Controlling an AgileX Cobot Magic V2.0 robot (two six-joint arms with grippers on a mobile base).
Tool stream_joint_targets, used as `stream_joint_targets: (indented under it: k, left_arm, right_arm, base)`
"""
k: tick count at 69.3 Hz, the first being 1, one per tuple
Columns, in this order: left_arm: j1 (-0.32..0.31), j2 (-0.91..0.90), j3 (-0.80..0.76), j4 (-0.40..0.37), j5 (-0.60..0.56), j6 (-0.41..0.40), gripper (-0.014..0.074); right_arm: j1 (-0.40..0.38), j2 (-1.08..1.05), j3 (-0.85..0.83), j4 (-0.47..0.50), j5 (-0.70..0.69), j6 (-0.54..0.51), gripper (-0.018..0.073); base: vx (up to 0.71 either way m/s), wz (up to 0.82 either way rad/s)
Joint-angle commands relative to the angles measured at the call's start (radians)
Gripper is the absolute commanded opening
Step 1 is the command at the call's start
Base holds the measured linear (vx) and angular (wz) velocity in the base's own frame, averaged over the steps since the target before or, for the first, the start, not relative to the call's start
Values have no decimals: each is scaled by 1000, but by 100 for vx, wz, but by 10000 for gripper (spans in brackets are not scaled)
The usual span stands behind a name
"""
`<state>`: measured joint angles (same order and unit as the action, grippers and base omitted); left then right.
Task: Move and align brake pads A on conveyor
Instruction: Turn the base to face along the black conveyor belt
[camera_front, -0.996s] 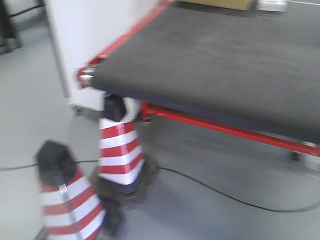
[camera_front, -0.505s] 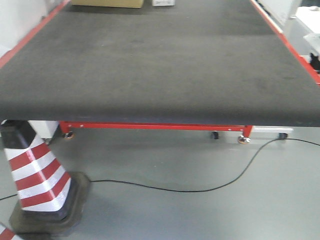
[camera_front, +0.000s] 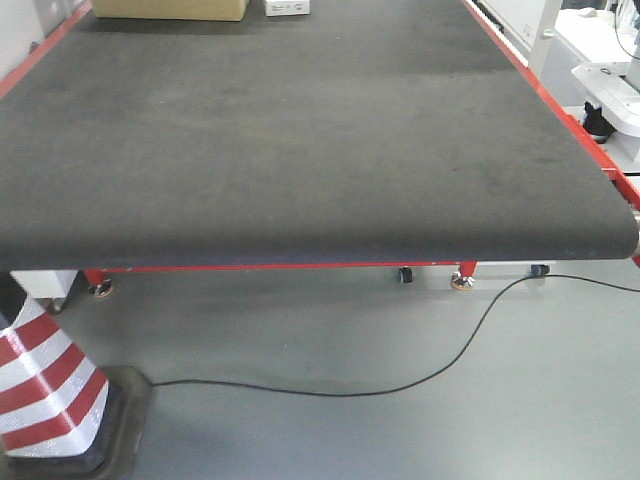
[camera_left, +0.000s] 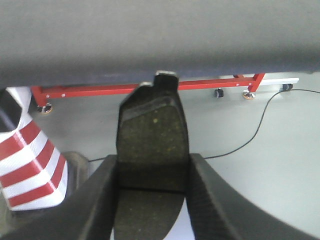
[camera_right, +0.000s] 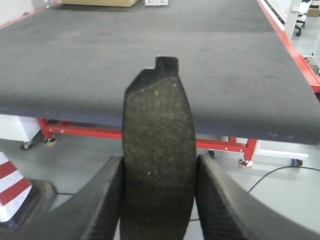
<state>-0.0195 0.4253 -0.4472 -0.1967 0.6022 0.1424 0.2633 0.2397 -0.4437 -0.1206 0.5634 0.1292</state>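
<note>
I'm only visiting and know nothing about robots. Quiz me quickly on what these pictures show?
1. True or false: the left tool and the right tool each grip a pad.
2. What stands on the floor near the belt? A) striped cone B) bucket C) ladder
3. Fill in: the cable on the floor is coloured ___.

Key: 1 true; 2 A; 3 black.

The dark grey crescent-shaped left brake pad (camera_left: 152, 135) and matching right brake pad (camera_right: 157, 145) stand upright (tabs uppermost), held off the near edge of the charcoal felt-textured conveyor belt (camera_front: 300, 130).
</note>
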Motion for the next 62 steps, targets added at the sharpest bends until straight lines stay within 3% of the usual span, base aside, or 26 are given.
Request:
stream_joint_targets:
  k: [1, 62]
  left_arm:
    - [-1, 3, -29, -15, -87, -3, -6]
    - [-1, 3, -29, -15, -86, -3, -6]
  right_arm:
    - [-4, 9, -30, -14, -101, -4, -10]
    - [-4, 9, -30, -14, -101, -4, -10]
  base:
    - [21, -8]
    - [35, 1]
